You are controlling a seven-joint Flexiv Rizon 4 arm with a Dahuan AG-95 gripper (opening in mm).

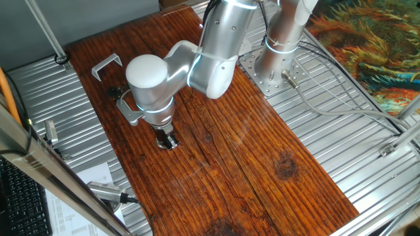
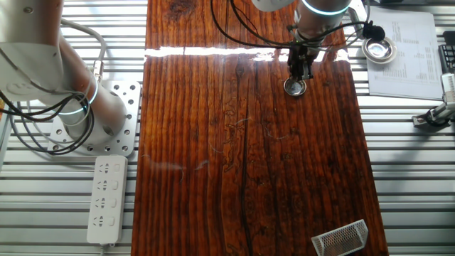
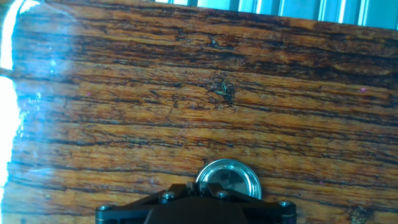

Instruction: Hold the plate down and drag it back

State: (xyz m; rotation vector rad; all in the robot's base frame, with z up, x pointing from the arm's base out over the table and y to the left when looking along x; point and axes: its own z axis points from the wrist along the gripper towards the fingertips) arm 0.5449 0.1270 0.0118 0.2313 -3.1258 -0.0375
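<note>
Item: plate [image 3: 228,179], flat on the wooden table [image 2: 249,178], directly beneath our gripper [image 2: 299,74]. Jaws drawn together, gripping nothing, tip apparently pressing on it. Risk: too little downward force, and we slide off, leaving the plate behind.

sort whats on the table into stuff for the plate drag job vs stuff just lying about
For the job:
plate
gripper, tip down on the plate

Lying about:
U-shaped bracket
power strip
printed sheet
</note>
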